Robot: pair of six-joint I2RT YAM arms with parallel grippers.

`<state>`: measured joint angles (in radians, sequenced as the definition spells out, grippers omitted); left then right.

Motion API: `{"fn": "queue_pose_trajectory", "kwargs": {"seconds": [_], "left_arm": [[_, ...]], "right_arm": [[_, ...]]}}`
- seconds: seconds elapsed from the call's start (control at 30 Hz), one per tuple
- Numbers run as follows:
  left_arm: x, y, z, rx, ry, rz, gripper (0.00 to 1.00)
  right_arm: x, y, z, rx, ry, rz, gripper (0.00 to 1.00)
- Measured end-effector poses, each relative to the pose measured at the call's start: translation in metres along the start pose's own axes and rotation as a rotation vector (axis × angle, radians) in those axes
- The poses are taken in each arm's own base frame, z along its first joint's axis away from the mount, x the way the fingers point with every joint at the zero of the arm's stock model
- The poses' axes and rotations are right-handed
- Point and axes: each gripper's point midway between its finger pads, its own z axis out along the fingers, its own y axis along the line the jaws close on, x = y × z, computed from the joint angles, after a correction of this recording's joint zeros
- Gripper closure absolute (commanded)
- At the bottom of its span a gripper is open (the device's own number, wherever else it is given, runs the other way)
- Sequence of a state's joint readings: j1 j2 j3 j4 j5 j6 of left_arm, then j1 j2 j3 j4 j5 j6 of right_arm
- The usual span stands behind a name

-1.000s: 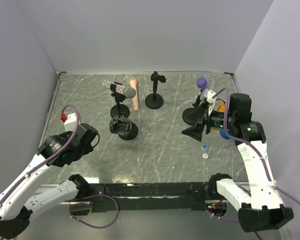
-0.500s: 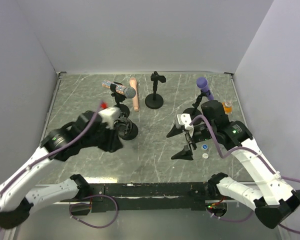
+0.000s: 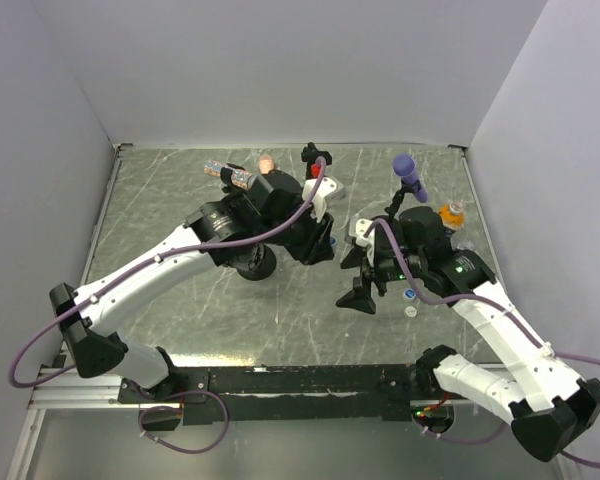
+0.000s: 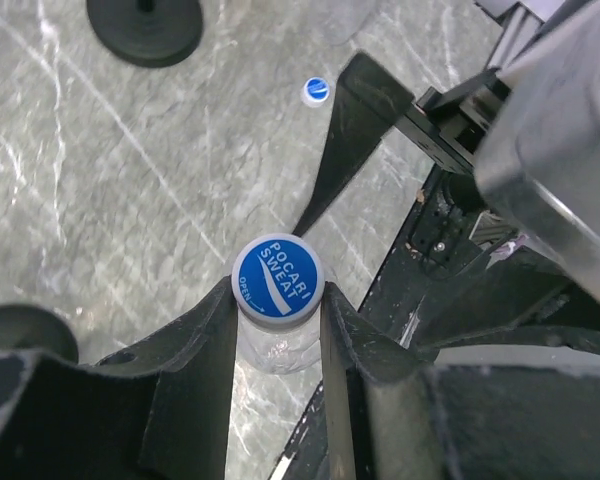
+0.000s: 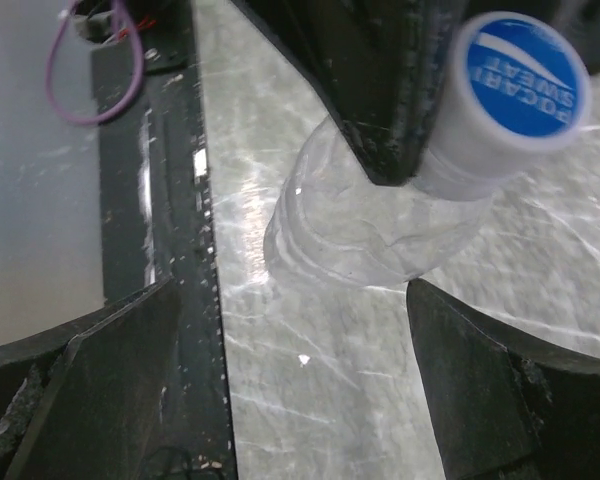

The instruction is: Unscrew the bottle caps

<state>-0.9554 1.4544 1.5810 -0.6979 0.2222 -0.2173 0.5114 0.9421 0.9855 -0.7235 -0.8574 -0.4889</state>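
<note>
A small clear bottle is held up above the table, topped by a blue bottle cap printed POCARI SWEAT. My left gripper is shut on that cap from above, one finger on each side; the same cap shows in the right wrist view. My right gripper is wide open, at the bottle, its fingers not pressing it. In the top view the left gripper and right gripper meet mid-table. A loose blue cap and a whitish cap lie near the right arm. An orange bottle stands at the right.
A purple-headed microphone stands in a holder at back right. A round black holder base sits under the left arm, and another stand rises at the back. A second base and the loose blue cap show in the left wrist view.
The left arm swung from the left side to mid-table, already shut on the clear bottle's cap. The right arm came in from the right edge toward the bottle, staying open.
</note>
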Motion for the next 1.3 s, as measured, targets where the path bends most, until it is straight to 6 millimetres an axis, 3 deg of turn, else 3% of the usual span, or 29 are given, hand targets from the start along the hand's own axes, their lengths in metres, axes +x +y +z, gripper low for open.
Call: {"fn": "queue_pose_trajectory", "kwargs": {"seconds": [0.27,0.57,0.73,0.8,0.87,0.93,1.0,1.07,1.13,1.17,1.3], "left_arm": [[-0.020,-0.011,0.002,0.059,-0.041,0.030,0.93],[-0.030,-0.021,0.003,0.113,-0.076,0.044,0.93],[-0.039,-0.027,0.003,0.143,-0.105,0.053,0.93],[-0.044,-0.030,0.004,0.155,-0.126,0.055,0.93],[-0.048,-0.032,0.004,0.169,-0.149,0.053,0.92],[-0.049,-0.033,0.006,0.180,-0.174,0.046,0.89],[-0.052,-0.031,0.005,0.182,-0.203,0.035,0.77],[-0.053,-0.028,0.005,0.175,-0.225,0.025,0.39],[-0.054,-0.025,0.002,0.166,-0.249,0.007,0.09],[-0.053,-0.019,-0.001,0.145,-0.253,-0.006,0.04],[-0.049,0.027,-0.034,0.016,-0.341,-0.098,0.03]], "right_arm": [[-0.010,-0.041,-0.025,0.182,-0.068,0.105,0.01],[-0.022,-0.017,-0.009,-0.002,-0.115,0.173,0.01],[-0.024,-0.018,-0.006,-0.021,-0.123,0.196,0.11],[-0.025,-0.020,-0.004,-0.024,-0.127,0.214,0.19],[-0.028,-0.024,-0.004,-0.015,-0.138,0.237,0.45],[-0.030,-0.027,-0.005,-0.012,-0.152,0.260,0.59],[-0.031,-0.029,-0.006,-0.011,-0.159,0.279,0.62],[-0.032,-0.029,-0.006,-0.016,-0.163,0.289,0.62],[-0.034,-0.028,-0.006,-0.026,-0.169,0.290,0.62],[-0.034,-0.028,-0.007,-0.024,-0.172,0.286,0.62],[-0.035,-0.032,-0.016,0.017,-0.191,0.279,0.62]]}}
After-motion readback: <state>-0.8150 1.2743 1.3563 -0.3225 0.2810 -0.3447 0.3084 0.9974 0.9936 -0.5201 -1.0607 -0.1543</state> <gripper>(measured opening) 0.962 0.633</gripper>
